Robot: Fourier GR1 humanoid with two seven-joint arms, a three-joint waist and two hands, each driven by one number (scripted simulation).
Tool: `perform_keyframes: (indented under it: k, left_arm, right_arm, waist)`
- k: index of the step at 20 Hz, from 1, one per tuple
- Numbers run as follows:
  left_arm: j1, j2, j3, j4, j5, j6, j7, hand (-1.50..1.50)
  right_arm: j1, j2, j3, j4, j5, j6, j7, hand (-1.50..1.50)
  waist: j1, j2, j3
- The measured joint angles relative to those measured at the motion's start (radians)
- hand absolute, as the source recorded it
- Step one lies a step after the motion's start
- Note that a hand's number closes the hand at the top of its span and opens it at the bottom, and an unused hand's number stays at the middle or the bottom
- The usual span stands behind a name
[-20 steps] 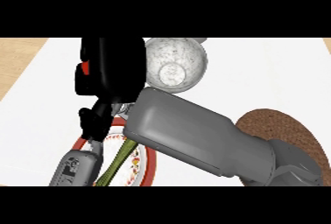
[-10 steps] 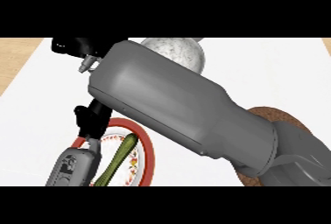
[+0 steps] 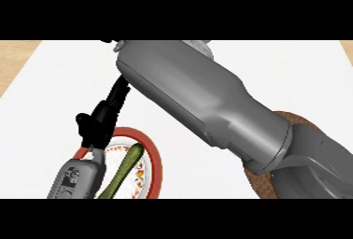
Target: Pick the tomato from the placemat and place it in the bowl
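Since the earlier frame the right forearm (image 3: 207, 98) has moved further up and across the view, so it now covers almost all of the bowl (image 3: 201, 45); only a thin pale edge of the bowl shows above the arm, at the far side of the white worktop (image 3: 55, 84). The right hand itself is hidden beyond the top of the arm, so I cannot tell if its fingers are spread or closed. The tomato is not visible, and I cannot tell where it is. The brown placemat (image 3: 293, 122) shows partly behind the arm at the right. At the lower left, the left hand (image 3: 102, 119) is a black shape with its fingers pointing up over a red-rimmed plate (image 3: 153, 154); its fingers look straight. A green long vegetable (image 3: 127, 165) lies on this plate.
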Motion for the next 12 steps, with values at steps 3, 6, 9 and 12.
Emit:
perform_keyframes:
  k: [3, 6, 9, 12]
  left_arm:
    - [0.013, 0.002, 0.001, -0.012, 0.002, -0.002, -0.003, 0.00]
    - [0.013, -0.004, -0.002, -0.018, -0.002, 0.005, 0.002, 0.00]
    - [0.025, 0.001, 0.002, -0.020, 0.001, 0.000, -0.003, 0.00]
    - [0.026, 0.005, 0.011, -0.018, 0.005, -0.003, -0.008, 0.00]
  right_arm:
    - [0.022, 0.000, 0.010, 0.058, -0.011, -0.007, -0.026, 1.50]
    - [0.059, -0.001, 0.029, 0.097, -0.017, -0.023, -0.044, 1.50]
    - [0.091, 0.000, 0.044, 0.132, -0.021, -0.029, -0.056, 1.50]
    - [0.137, 0.000, 0.045, 0.170, -0.025, -0.054, -0.084, 1.50]
  waist:
    - [-0.006, 0.001, 0.001]
    - [-0.008, 0.002, 0.002]
    - [-0.013, 0.001, 0.002]
    - [-0.021, 0.002, 0.003]
